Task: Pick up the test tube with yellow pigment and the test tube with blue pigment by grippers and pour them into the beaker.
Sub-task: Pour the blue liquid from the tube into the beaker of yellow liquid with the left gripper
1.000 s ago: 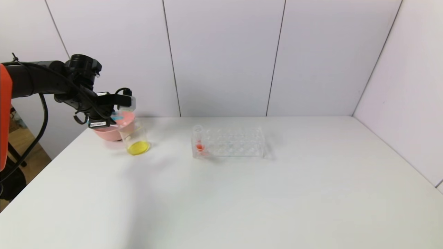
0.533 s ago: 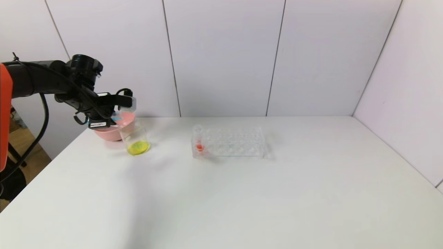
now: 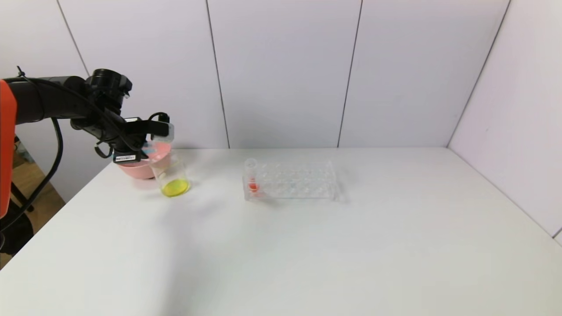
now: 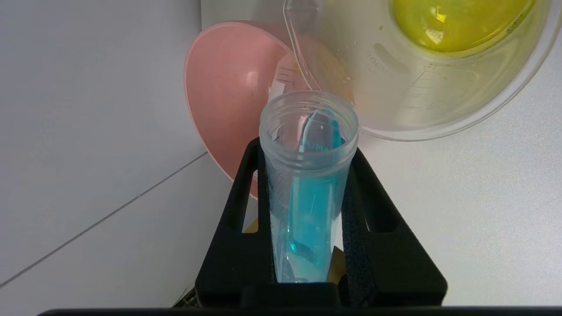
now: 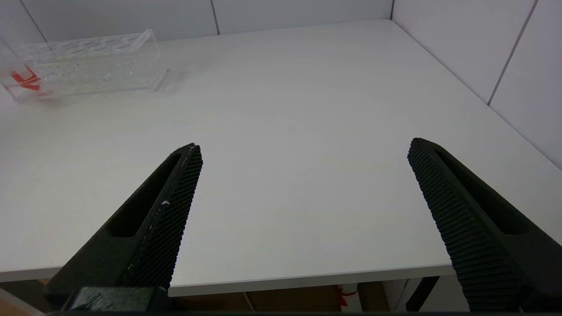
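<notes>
At the far left of the table [image 3: 281,245], the left gripper [image 4: 307,197] holds the test tube with blue pigment [image 4: 307,184] tipped almost level, its jaws closed on the tube's body below the open mouth. The mouth lies just beside the rim of the beaker [image 3: 170,175], which stands in front of a pink bowl [image 3: 140,169] and already carries a shallow yellow layer at its bottom. Blue liquid lies along the tube's lower wall, and none is seen leaving the mouth. The tube looks light, stiff, smooth-walled and likely brittle or slippery under a hard pinch; the mid-body hold on the padded jaw faces seems sound, since it leaves the mouth free for pouring. The beaker appears light too and could be nudged if the tube's lip presses against it. Faint graduation marks show on the beaker's wall and small raised characters on the tube, but neither can be read; a white label on the left arm's wrist is likewise illegible. A clear tube rack [image 3: 292,181] at mid-table holds one red-bottomed tube [image 3: 252,175]. No tube with yellow pigment is visible. The right gripper [image 5: 303,175] hovers over the near right part of the table, jaws spread wide and holding nothing.
</notes>
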`<state>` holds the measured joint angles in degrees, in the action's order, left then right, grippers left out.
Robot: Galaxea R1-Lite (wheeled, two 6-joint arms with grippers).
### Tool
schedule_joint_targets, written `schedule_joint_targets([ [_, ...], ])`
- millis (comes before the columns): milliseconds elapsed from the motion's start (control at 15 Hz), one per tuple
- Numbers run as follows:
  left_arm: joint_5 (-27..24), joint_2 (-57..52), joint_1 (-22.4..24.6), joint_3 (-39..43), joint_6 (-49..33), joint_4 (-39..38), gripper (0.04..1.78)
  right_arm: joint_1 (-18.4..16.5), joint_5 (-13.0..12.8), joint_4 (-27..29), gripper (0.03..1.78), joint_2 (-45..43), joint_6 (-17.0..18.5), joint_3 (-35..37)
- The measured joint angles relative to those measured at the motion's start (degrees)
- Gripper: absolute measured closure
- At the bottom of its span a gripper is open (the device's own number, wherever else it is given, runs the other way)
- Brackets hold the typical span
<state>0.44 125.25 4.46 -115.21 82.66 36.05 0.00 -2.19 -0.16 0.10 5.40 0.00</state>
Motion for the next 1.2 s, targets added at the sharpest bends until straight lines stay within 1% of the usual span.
schedule_joint_targets([
  [1200, 6.01, 0.02, -2.07, 0.00, 1.05, 0.05, 1.36, 0.00, 0.00, 0.00, 0.10, 0.00, -0.06, 0.00],
])
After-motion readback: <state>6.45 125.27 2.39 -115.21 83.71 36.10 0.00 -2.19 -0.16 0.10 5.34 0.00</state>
